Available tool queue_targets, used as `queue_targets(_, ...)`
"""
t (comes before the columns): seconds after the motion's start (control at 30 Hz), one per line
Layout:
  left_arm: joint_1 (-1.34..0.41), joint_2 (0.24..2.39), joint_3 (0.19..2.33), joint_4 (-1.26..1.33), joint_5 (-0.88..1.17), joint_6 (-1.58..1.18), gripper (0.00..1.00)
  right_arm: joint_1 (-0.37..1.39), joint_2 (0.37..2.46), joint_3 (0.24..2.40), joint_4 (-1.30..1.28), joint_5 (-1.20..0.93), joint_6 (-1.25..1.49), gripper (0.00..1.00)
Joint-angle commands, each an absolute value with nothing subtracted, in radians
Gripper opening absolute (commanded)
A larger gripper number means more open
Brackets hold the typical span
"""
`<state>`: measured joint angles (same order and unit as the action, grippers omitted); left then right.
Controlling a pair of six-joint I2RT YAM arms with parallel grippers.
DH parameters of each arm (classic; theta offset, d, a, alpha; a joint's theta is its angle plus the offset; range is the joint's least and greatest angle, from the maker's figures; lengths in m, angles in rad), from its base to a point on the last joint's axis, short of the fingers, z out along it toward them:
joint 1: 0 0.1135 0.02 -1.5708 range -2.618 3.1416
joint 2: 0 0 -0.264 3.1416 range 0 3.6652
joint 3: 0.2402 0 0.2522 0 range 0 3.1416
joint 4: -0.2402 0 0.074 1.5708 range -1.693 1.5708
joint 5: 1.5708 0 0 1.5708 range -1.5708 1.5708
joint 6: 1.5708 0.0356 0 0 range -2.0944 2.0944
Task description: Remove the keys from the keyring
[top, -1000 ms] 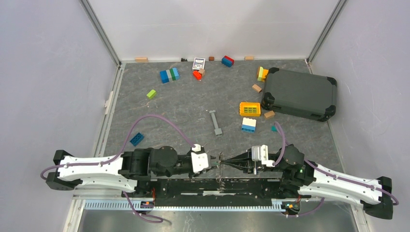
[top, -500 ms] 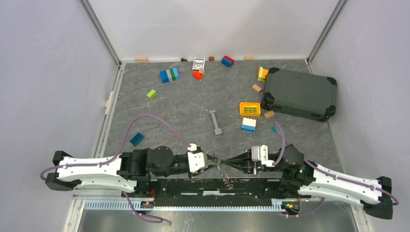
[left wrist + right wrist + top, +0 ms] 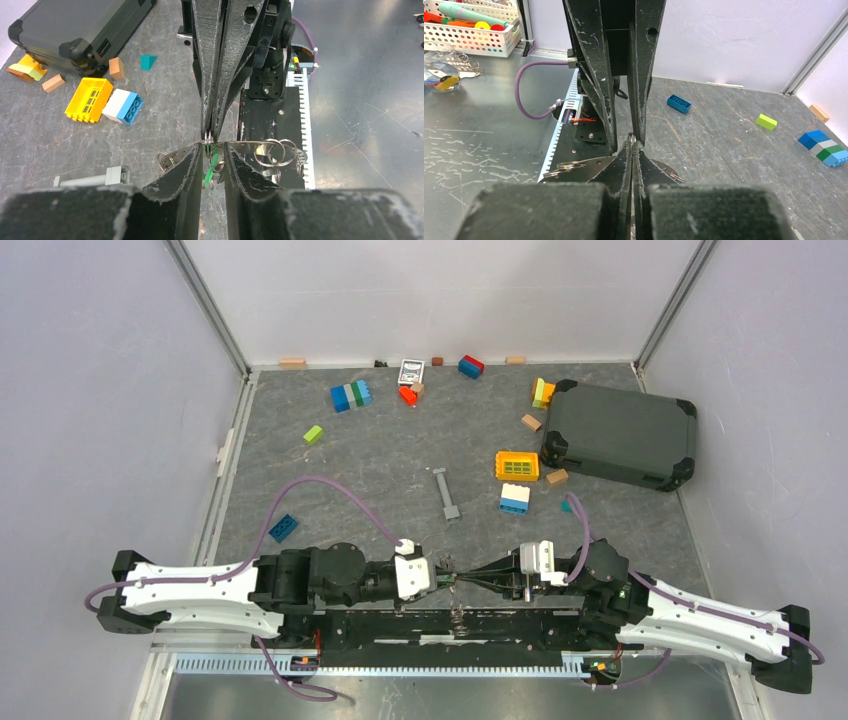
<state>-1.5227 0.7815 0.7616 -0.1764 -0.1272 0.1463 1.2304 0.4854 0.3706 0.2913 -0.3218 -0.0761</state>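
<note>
Keyring is held in mid-air at the near edge of the table, over the black base rail, between the two arms. Right gripper reaches in from the right, jaws closed tight on the wire at a single point. It reads as the anchor, keeping the ring steady and off the surface so the keys dangle free beneath.

Left gripper meets it head-on from the left, fingers a little apart, straddling the pinch point. Green-headed key hangs in the gap, with no pad visibly pressing it. Likely lining up to seize that key and work it along the coil.

Smaller split rings crowd the wire to one side and may snag. Grey bar and yellow grid block lie farther out, well apart from both grippers.
</note>
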Motion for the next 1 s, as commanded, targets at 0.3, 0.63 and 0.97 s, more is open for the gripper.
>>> queue_targets(0.3, -1.524, 0.801, 0.768, -0.147, -0.092, 0.112, 0.06, 1.231, 0.479, 0.379, 0.367, -0.329, -0.072, 0.00)
queue_targets(0.63, -1.526, 0.838, 0.863, -0.348, -0.066, 0.158, 0.02, 1.232, 0.482, 0.437, 0.239, -0.317, -0.107, 0.25)
queue_targets(0.97, -1.525, 0.972, 1.091, -0.668, -0.087, 0.237, 0.02, 1.232, 0.536, 0.488, 0.141, -0.341, -0.116, 0.36)
